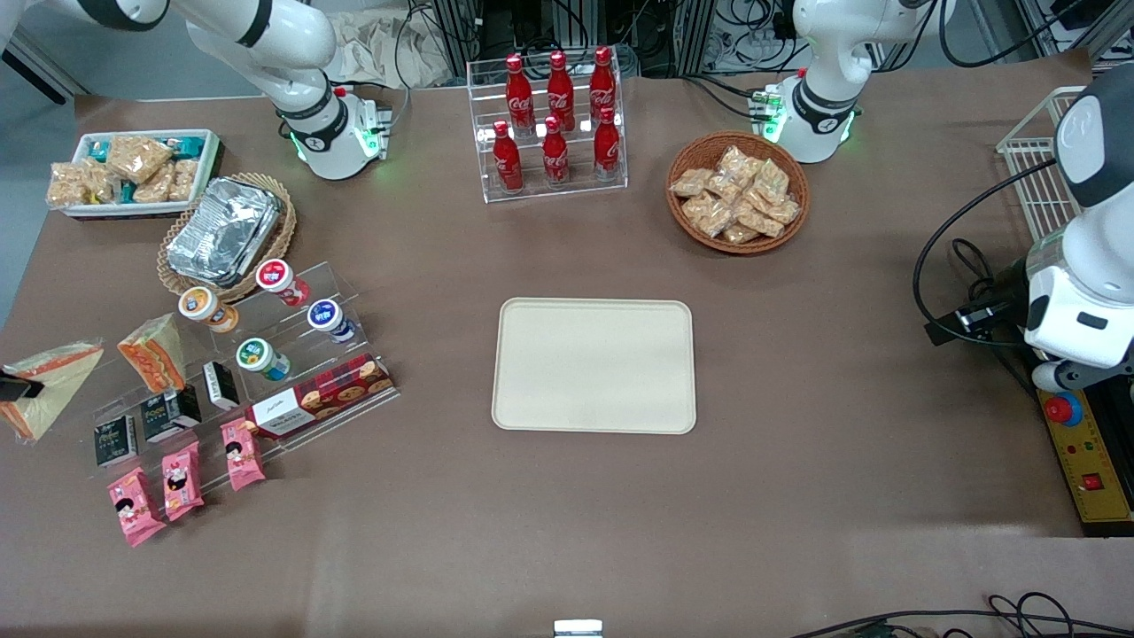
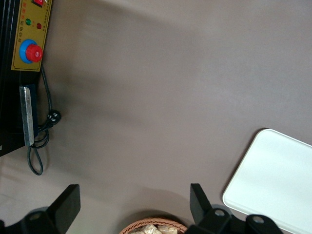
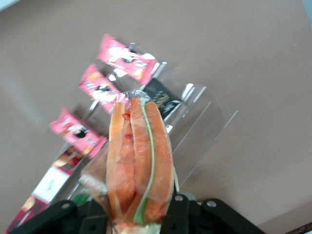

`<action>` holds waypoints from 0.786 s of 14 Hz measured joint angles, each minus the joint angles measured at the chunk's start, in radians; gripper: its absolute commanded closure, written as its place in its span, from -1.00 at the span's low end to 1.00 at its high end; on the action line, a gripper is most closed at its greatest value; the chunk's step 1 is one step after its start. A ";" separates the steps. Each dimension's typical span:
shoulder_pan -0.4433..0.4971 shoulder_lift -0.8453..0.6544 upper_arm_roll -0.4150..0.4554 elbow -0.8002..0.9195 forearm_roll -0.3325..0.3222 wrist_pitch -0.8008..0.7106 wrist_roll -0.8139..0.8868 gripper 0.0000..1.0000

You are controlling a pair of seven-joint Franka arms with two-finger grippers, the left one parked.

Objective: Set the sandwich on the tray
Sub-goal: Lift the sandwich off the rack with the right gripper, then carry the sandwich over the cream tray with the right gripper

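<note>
Gripper (image 3: 139,214) is closed on the sandwich (image 3: 139,165), one finger against each bread face at the wedge's wide end, with the wrapped tip pointing away from the tool over the clear stand (image 3: 204,122) and the pink packs (image 3: 102,87). In the front view the sandwich (image 1: 40,385) is at the working arm's end of the table, with only a dark finger visible on it; the tray (image 1: 594,365) lies well apart, bare, toward the table's middle. Recommended: carry the load high enough to pass over the stand and cups, keep grip pressure steady since the film looks slippery and the bread soft, and lower flat onto the tray's middle before releasing. Condition: tan faces, layered orange-red filling, thin pale green line, clear crinkled wrap intact.
</note>
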State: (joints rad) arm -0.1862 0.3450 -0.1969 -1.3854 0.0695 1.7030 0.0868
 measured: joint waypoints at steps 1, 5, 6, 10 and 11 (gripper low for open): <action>0.026 -0.024 0.001 0.010 0.000 -0.027 0.000 0.25; 0.176 -0.075 0.005 0.026 0.038 -0.108 0.031 0.25; 0.227 -0.076 0.006 0.026 0.046 -0.128 0.060 0.26; 0.465 -0.074 0.010 0.026 0.052 -0.139 0.225 0.25; 0.530 -0.074 0.010 0.026 0.052 -0.139 0.246 0.25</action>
State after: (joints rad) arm 0.3437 0.2709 -0.1867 -1.3597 0.1217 1.5640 0.3329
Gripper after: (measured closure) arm 0.626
